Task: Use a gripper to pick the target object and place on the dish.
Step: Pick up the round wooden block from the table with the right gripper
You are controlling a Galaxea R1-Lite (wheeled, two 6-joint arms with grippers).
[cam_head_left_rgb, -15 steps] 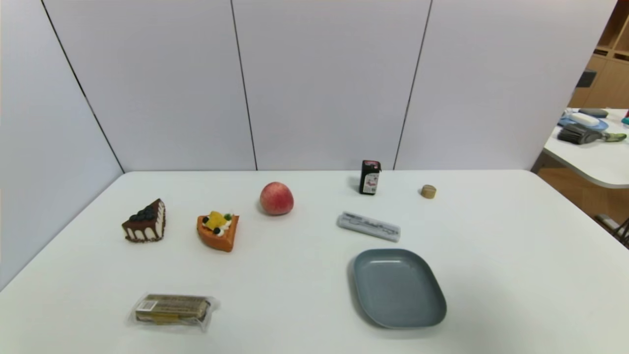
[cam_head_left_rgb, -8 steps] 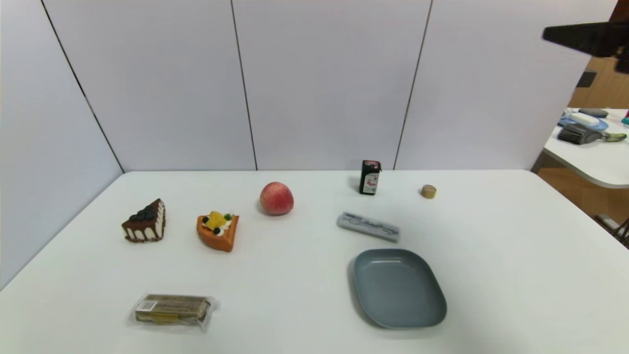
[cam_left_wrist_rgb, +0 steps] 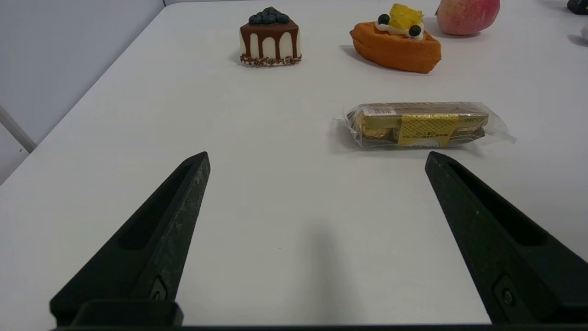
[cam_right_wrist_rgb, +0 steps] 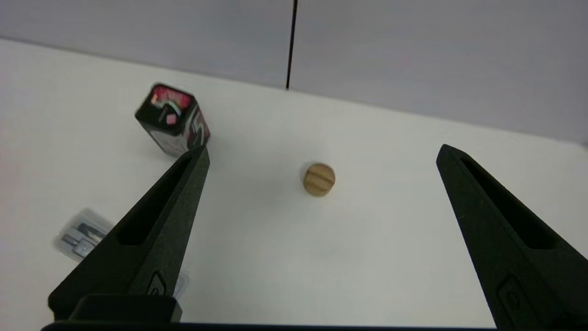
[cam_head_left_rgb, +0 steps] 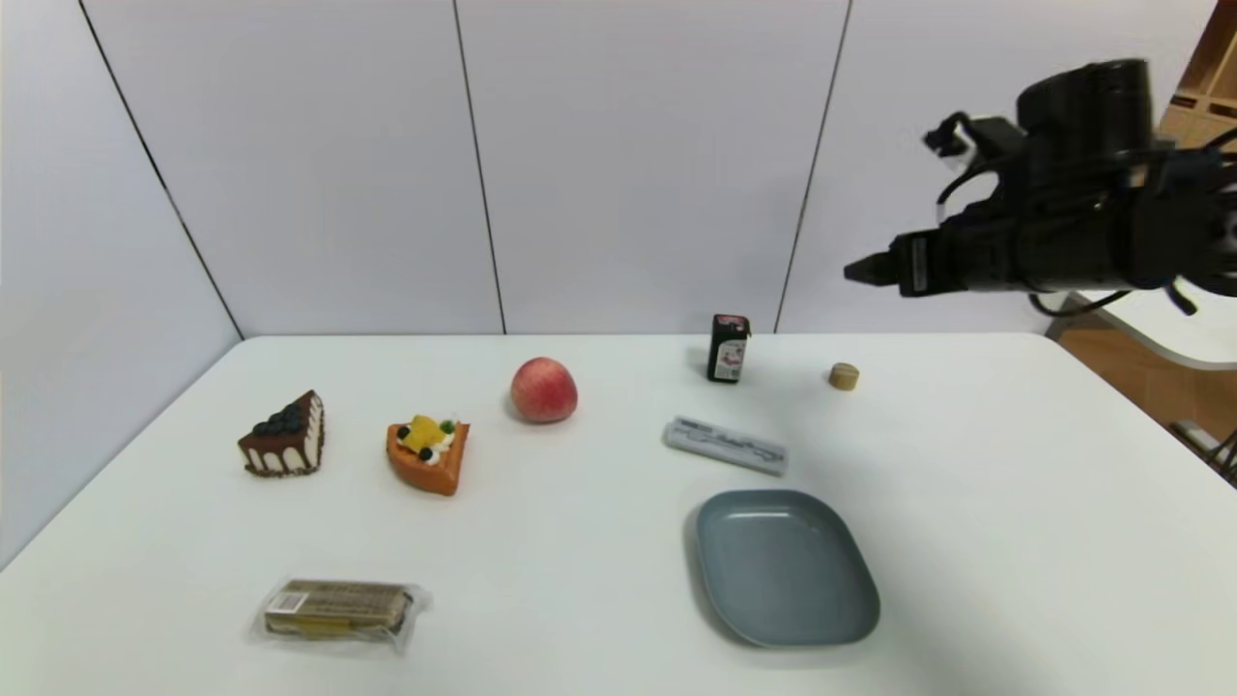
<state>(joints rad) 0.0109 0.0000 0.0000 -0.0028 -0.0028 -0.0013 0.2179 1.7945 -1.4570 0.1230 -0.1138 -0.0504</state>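
- Right gripper (cam_right_wrist_rgb: 321, 154) hangs high above the table, fingers spread wide, holding nothing.
- Target object (cam_head_left_rgb: 843, 376) stands at the dish's (cam_head_left_rgb: 850, 619) one o'clock, well apart.
- Left gripper (cam_left_wrist_rgb: 317, 158) parked, wide.

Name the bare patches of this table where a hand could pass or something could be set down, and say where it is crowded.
Bare: the table right of the dish and wooden cylinder, and the middle between packaged bar and dish. Crowded: the far row, from chocolate cake and orange tart past peach to black carton.
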